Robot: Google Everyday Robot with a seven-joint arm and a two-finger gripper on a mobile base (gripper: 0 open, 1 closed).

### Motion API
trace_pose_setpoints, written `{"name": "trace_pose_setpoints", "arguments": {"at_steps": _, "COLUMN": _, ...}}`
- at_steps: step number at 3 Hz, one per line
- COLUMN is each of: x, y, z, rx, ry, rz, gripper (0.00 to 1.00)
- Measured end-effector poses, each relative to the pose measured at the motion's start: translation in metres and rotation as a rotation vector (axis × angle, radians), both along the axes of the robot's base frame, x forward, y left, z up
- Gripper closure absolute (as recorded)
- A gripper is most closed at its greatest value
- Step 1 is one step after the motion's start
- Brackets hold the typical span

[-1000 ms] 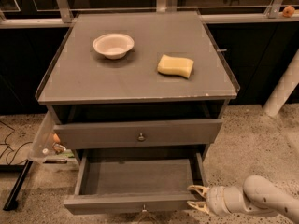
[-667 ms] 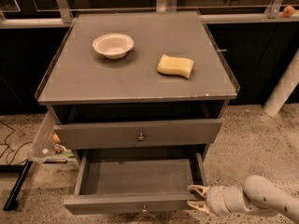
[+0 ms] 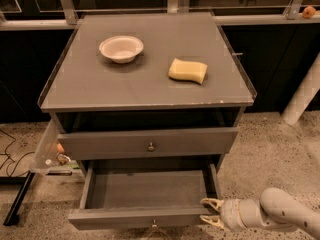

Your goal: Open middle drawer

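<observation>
A grey table (image 3: 150, 91) with drawers in its front fills most of the view, standing on a speckled floor (image 3: 270, 154) before a dark wall with metal rails.

The middle drawer (image 3: 150, 189) is the lower of the two drawers in view. It is pulled well out toward the camera, and its plain grey inside is open to sight with nothing lying in it. Its front panel runs along the bottom edge of the view.

Above it sits the upper drawer (image 3: 100, 145), its flat grey front standing slightly out from the frame, with a dark gap between it and the table top.

The robot's pale arm (image 3: 287, 211) reaches in from the lower right corner, lying low and roughly level.

At the end of the arm, the tool (image 3: 206, 210) is at the right front corner of the middle drawer. Its two yellowish fingers (image 3: 212, 202) are spread apart and grip nothing. One lies by the drawer's right wall and the other by the right end of the front panel. Whether either touches the drawer cannot be told.

On the table top, a yellow sponge (image 3: 187, 70) lies right of centre. A white bowl (image 3: 121, 48) stands upright to its left, well apart from it.

A small round metal knob (image 3: 151, 146) sits mid-front on the upper drawer. The middle drawer's own knob (image 3: 154, 223) shows at the bottom edge.
</observation>
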State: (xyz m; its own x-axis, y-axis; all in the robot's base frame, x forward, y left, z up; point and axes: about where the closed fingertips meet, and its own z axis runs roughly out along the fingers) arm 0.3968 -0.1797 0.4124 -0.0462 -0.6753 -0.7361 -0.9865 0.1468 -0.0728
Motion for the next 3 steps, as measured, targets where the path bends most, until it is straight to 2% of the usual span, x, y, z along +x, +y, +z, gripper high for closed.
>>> {"name": "trace_pose_setpoints", "arguments": {"at_steps": 2, "x": 0.0, "y": 0.0001, "z": 0.0, "rx": 0.0, "ry": 0.0, "rz": 0.0, "gripper": 0.12}}
{"name": "trace_pose_setpoints", "arguments": {"at_steps": 3, "x": 0.0, "y": 0.0001, "z": 0.0, "rx": 0.0, "ry": 0.0, "rz": 0.0, "gripper": 0.0}}
